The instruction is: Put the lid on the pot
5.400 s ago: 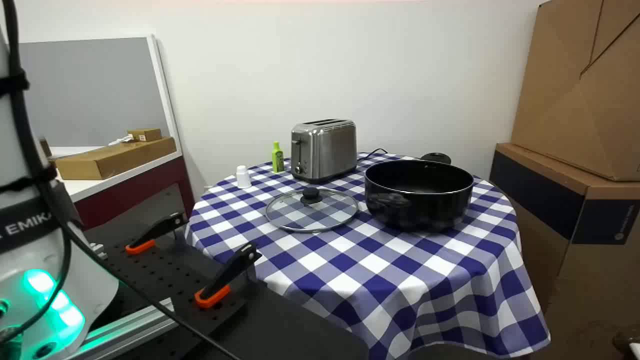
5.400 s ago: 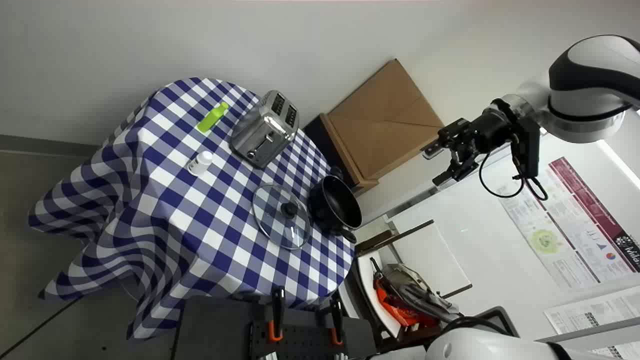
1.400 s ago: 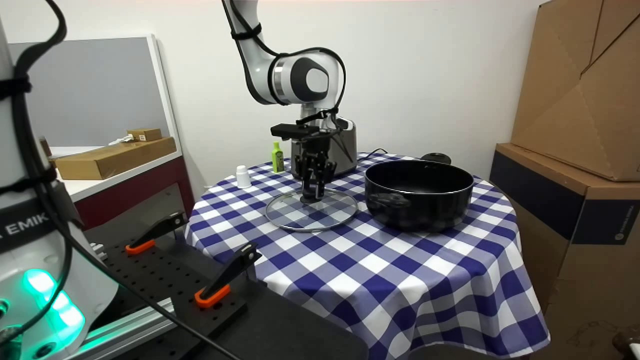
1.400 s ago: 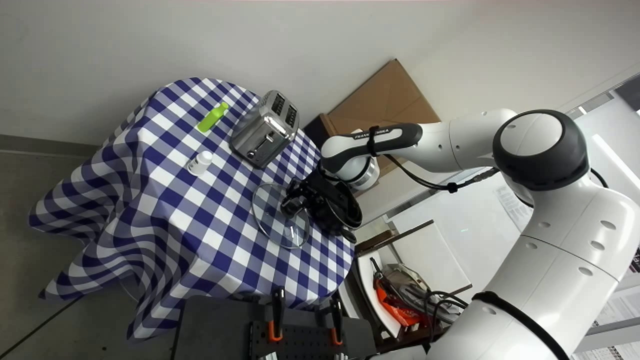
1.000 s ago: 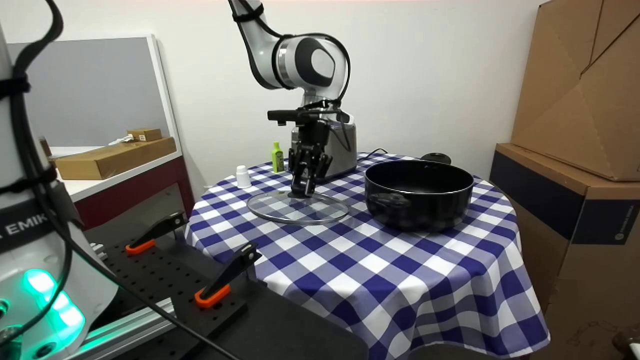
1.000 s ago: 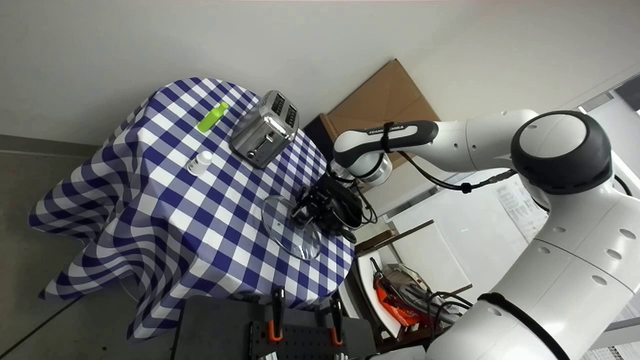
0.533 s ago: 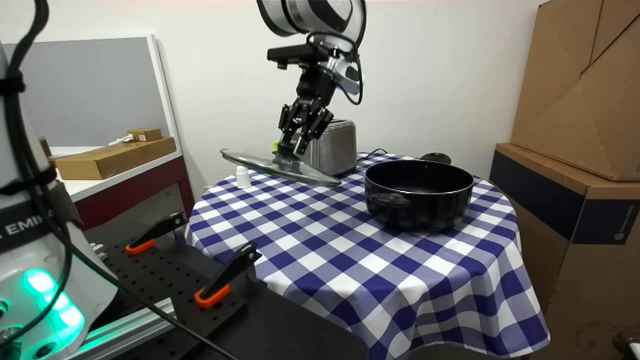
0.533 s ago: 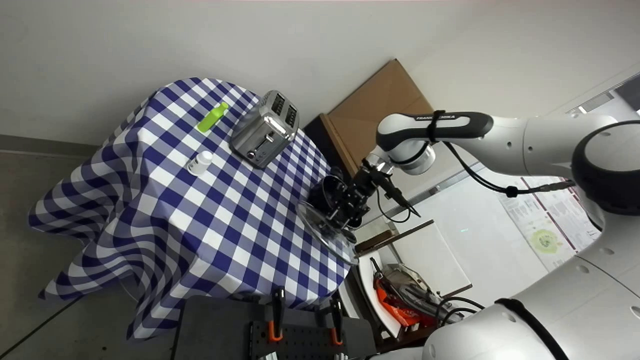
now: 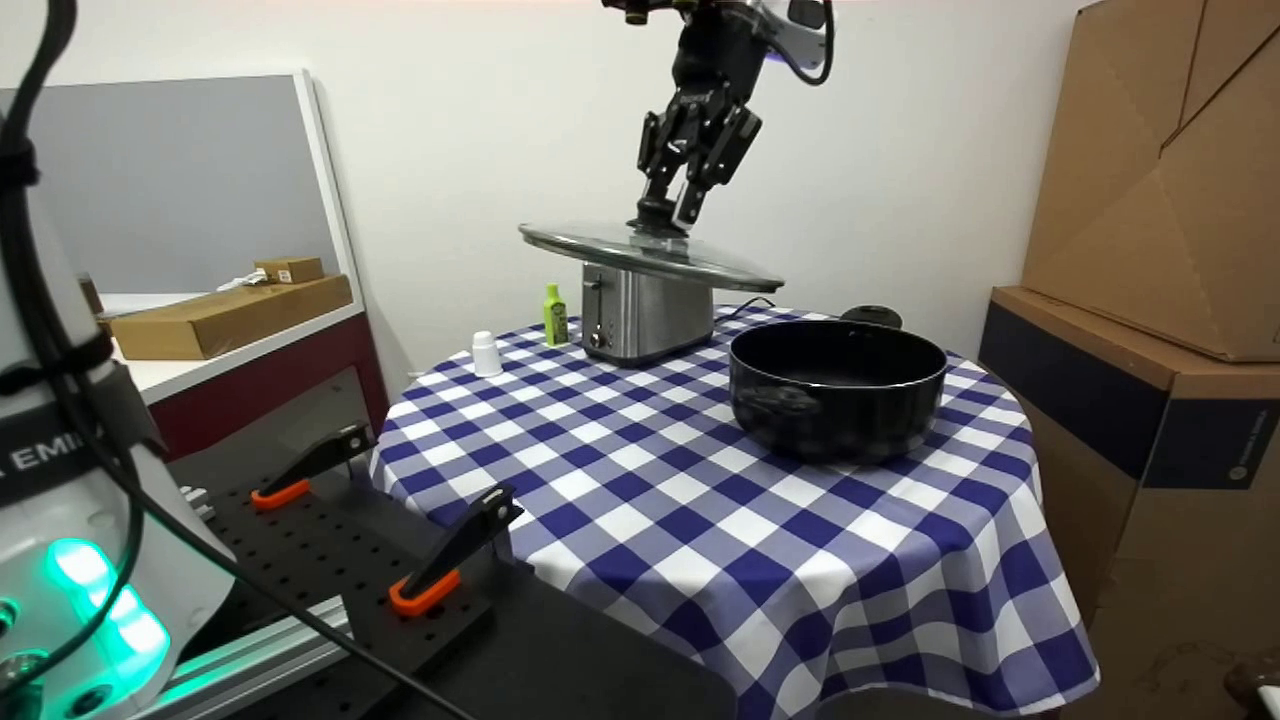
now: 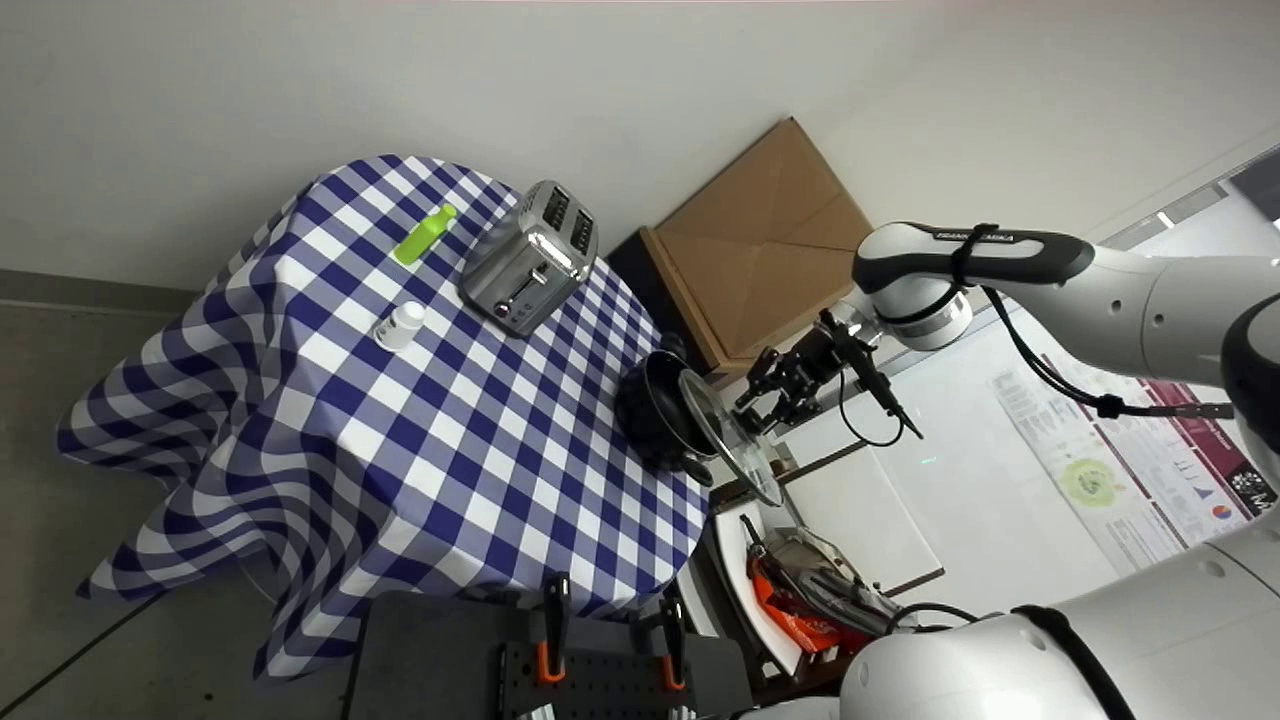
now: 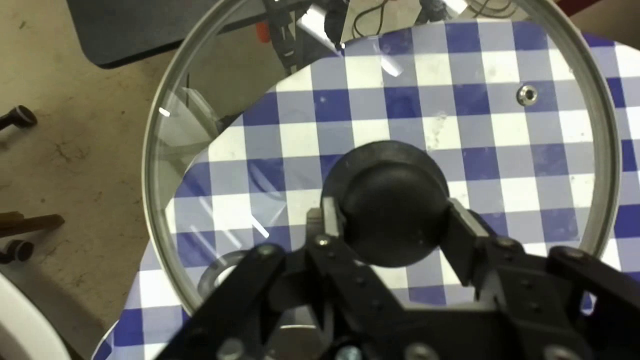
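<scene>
1. robotiq gripper (image 9: 672, 209) of mine is clamped on the black knob (image 11: 395, 215), its jaws pressing from either side.
2. below it hangs the glass lid (image 9: 640, 253), clear of the checked tablecloth (image 9: 620, 460) and tilted, the edge toward the pot dipping.
3. the wide black pot (image 9: 838, 420) stands uncovered, lower than my gripper and off to its side; whether the lid's edge overhangs it i cannot tell.
4. i judge this the carry: lid lifted, placing not yet done. next i should shift until the knob is over the pot's middle, level the lid, then lower it gently onto the rim.
5. beneath my gripper's height, the silver two-slot toaster (image 9: 650, 318) shows behind the lid; i would not dip early there.
6. lime-green bottle (image 9: 556, 316) and small white bottle (image 10: 400, 326) stand farther off, probably out of my way.
</scene>
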You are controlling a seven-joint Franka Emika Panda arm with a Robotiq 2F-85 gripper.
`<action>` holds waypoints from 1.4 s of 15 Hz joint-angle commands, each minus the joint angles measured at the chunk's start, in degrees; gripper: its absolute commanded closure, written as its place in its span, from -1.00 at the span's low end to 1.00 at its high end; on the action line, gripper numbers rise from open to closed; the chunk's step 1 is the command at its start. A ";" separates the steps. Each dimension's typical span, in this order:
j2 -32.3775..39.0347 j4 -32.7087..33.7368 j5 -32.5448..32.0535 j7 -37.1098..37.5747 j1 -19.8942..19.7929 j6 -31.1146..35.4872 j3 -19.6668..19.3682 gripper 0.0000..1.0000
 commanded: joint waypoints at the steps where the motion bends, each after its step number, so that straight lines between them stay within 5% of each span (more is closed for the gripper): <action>1: 3.72 6.42 0.45 -0.07 -1.15 -0.70 -1.23 0.50; 21: 33.24 37.67 3.30 5.53 -3.91 9.54 -0.43 0.50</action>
